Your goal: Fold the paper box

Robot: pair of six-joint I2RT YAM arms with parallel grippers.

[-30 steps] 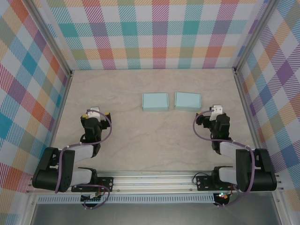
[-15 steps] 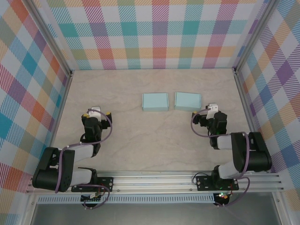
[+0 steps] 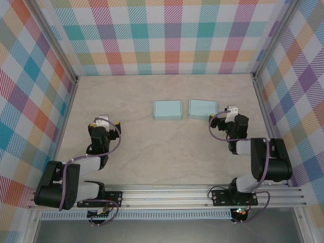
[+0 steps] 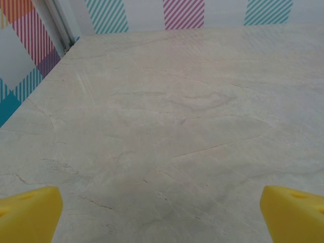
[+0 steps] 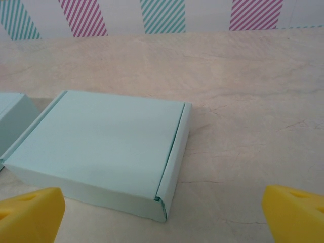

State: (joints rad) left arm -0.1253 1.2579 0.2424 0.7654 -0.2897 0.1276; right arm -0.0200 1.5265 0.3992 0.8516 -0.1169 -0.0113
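Right gripper (image 3: 231,113): jaws wide, holding nothing. Its 2 yellow wedge-shaped fingertips (image 5: 31,215) sit at the near corners of the wrist view, with the right box (image 5: 104,144) on the table ahead of them, not touched. Left gripper (image 3: 103,122): jaws also wide and holding nothing, over bare table on the left side, well apart from both boxes.

2 flat, rectangular boxes of pale teal matte paper lie side by side at mid-table, toward the far half: left box (image 3: 167,109), right box (image 3: 202,109), a narrow gap between them. Right box: smooth top, crisp folded edges, 1 flap seam along its right side.

Table (image 3: 162,157): beige, marble-like veining, smooth. Walls (image 3: 172,35): multicolour checked pattern on 3 sides. Metal rail (image 3: 167,194) along the near edge.
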